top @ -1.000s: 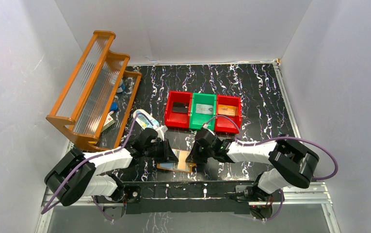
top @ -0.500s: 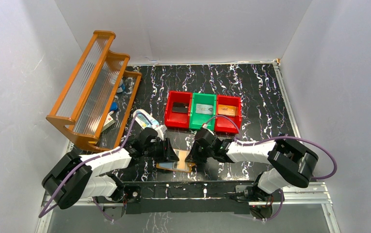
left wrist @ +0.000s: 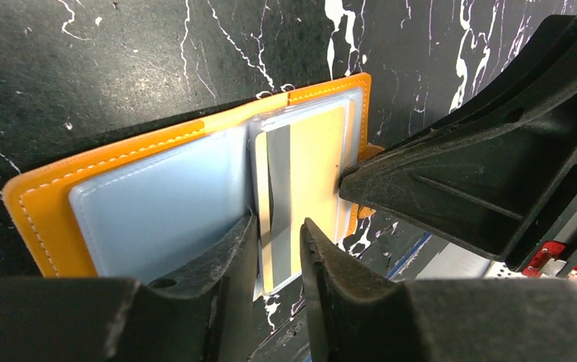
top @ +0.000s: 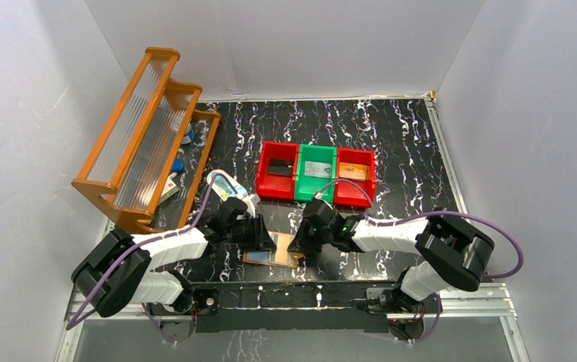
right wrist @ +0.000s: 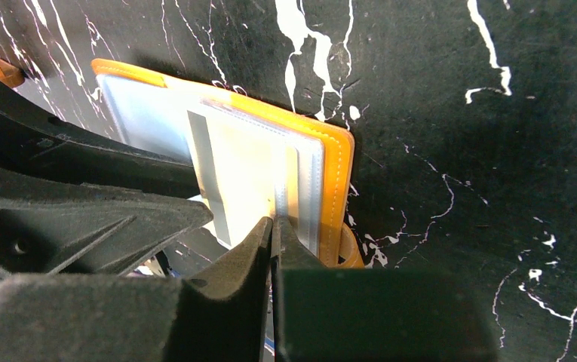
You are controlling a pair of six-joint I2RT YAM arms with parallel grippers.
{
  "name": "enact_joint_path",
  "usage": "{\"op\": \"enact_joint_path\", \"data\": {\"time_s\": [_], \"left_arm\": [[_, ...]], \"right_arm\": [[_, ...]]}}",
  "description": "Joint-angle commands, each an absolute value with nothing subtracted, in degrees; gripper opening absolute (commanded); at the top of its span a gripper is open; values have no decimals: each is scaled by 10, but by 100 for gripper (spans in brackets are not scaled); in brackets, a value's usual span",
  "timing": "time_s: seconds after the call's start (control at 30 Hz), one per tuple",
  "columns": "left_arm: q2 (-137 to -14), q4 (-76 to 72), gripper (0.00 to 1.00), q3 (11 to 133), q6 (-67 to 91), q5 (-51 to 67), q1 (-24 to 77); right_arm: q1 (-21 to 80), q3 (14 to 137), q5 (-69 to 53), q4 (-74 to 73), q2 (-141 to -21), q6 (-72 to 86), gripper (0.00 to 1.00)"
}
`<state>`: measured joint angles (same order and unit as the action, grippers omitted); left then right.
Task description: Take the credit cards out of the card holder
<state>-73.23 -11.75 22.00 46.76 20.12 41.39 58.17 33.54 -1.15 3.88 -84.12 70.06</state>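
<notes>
Orange: spotted the card holder open flat on the black marbled table, close to the near edge, squeezed between left gripper and right gripper.

Seeing one credit card inside, under clear plastic. In the left wrist view: empty blue-grey left-hand pocket, cream card with a grey stripe in the pocket beside it.

Reading the left gripper as slightly open: narrow gap, fingers planted either side of the stripe at the cream card's near end, clamping nothing.

Reading the right gripper as closed down to a sliver, tips on the edge of the clear sleeve over the cream card, opposite the left gripper. Looks like a pinch on that sleeve edge; can't rule out a plain press.

Noting both grippers almost nose to nose across the holder in the top view.

Further back: row of three bins, red-green-red, something flat in each. Off to the left: wooden rack against the wall, small items at its foot.
</notes>
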Motion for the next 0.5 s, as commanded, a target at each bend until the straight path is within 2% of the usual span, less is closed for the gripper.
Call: {"op": "enact_joint_path", "data": {"time_s": [0.0,0.13,0.33,0.47], "left_arm": [[-727,-151,24,212,475,228,417],[-701,-153,20,207,485,219,416],[-678,-156,1,205,485,220,416],[-693,-168,0,205,473,245,416]], "right_arm": [[582,308,23,-19,-882,682,12],[583,307,19,-15,-889,682,12],[583,308,19,-14,-892,682,13],[581,310,21,-18,-891,681,15]]}}
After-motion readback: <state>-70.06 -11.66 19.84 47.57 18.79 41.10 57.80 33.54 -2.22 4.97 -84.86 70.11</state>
